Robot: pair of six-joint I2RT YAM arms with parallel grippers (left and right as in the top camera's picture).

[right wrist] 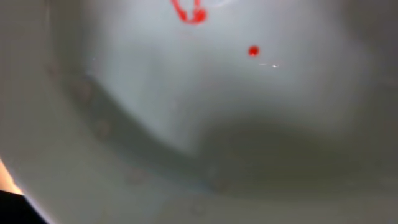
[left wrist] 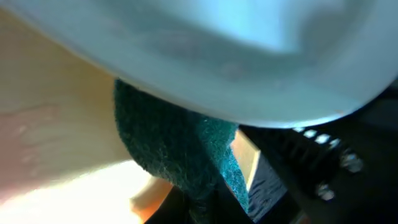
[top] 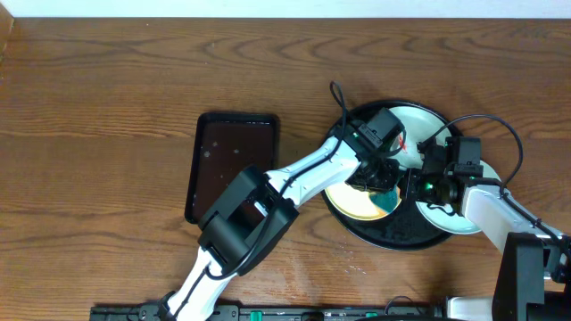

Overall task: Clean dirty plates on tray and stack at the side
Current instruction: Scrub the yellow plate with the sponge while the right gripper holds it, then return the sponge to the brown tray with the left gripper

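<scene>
The black round tray lies right of centre. A pale yellow plate rests in it and also shows in the left wrist view. My left gripper is shut on a teal sponge over this plate; the wrist view shows the sponge in the jaws, pressed under a raised mint-white plate. My right gripper is shut at the pale yellow plate's rim. The mint-white plate fills the right wrist view with a red smear; the fingers are hidden. Another mint-white plate lies at the tray's lower right.
A smaller rectangular dark-brown tray lies on the wooden table left of the black tray. The left arm reaches diagonally from the front edge across it. Cables loop over the right arm by the tray's far rim.
</scene>
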